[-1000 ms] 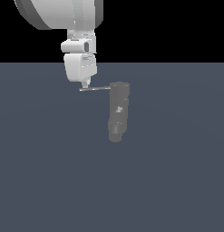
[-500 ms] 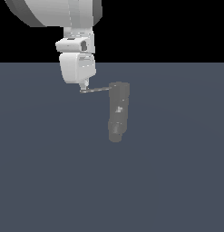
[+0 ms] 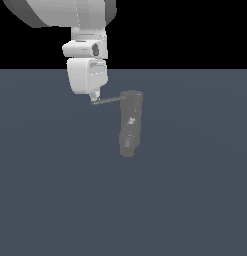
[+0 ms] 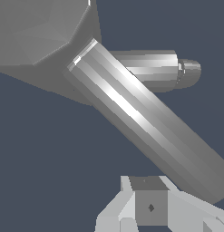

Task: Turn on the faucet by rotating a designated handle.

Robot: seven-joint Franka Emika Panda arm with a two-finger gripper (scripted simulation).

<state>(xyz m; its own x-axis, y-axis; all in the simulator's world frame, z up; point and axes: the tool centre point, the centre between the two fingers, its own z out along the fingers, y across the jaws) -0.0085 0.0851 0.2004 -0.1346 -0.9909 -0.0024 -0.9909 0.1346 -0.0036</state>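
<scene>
The faucet point(image 3: 131, 122) is a dark grey speckled column with a rounded lower end, standing in the middle of the exterior view. The handle point(image 3: 107, 101), a thin dark rod, sticks out from the faucet's top toward the exterior view's left, its free end tilted slightly down. My gripper point(image 3: 94, 98) hangs from the white arm right at that free end, fingertips touching or just above the rod. In the wrist view the handle point(image 4: 145, 122) crosses diagonally just beyond my fingertips point(image 4: 150, 206), which sit together, shut, with nothing between them. The faucet body point(image 4: 36, 31) fills one corner.
A flat dark blue-grey floor point(image 3: 55, 200) lies all around the faucet, under a black background. The white arm's bulky links point(image 3: 70, 12) hang above the handle's free end. A short cylindrical spout point(image 4: 154, 68) shows behind the handle in the wrist view.
The arm's hand has shifted and now looks larger in the exterior view. The handle's free end has dipped a little from level, with the fingertips staying at it.
</scene>
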